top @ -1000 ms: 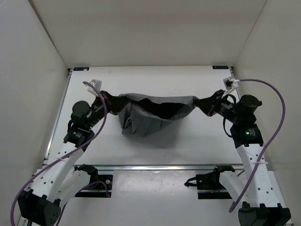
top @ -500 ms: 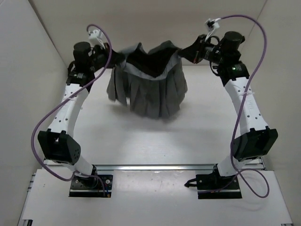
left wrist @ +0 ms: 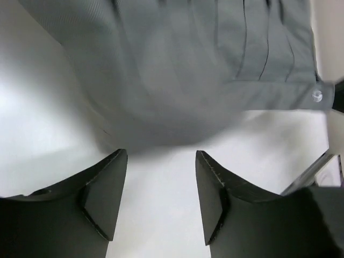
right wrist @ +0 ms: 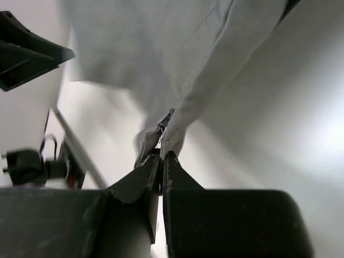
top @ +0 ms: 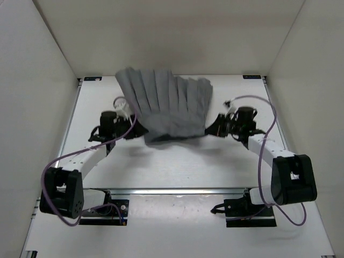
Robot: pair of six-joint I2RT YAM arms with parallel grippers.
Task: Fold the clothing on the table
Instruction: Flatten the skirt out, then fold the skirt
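The clothing, a grey pleated piece, is spread over the middle of the counter, and its far edge reaches the far edge of the counter. The pleats fan out toward that far edge, and the narrow band end lies nearer the middle of the counter. Not all of it rests flat.

The left fingers stand apart, with only bare counter between them. The clothing is just beyond their tips, and it looks blurred in the left wrist view. A small round snap sits on the band.

The right fingers are pressed together on a thin edge of the clothing and pinch it well above the counter.
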